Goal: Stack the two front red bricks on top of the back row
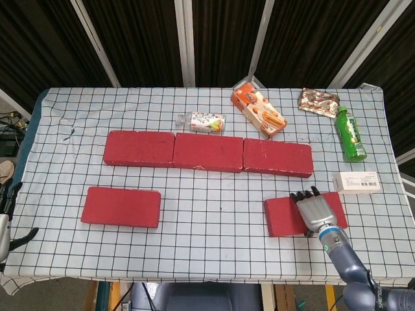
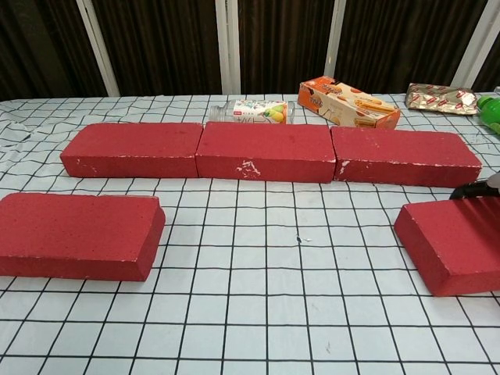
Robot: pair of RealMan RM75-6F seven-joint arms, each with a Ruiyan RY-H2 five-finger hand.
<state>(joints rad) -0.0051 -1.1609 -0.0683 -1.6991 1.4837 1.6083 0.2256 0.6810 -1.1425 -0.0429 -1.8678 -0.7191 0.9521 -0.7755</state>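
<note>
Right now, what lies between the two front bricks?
Nothing: only bare checked cloth lies between the left front brick and the right front brick, as the head view shows.

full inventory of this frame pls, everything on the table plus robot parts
back bricks: 3, red, end to end in a row across mid-table
front left brick: 1, red, near left
front right brick: 1, red, near right, under the right hand
small bottle: 1, clear with printed label, lying behind the row
snack box: 1, orange and white, back centre
foil packet: 1, silver and red, back right
green bottle: 1, green, lying at right
white box: 1, white, right edge
tablecloth: 1, white with black grid
right hand: 1, grey, resting on front right brick
left hand: 1, mostly cut off, far left edge
</note>
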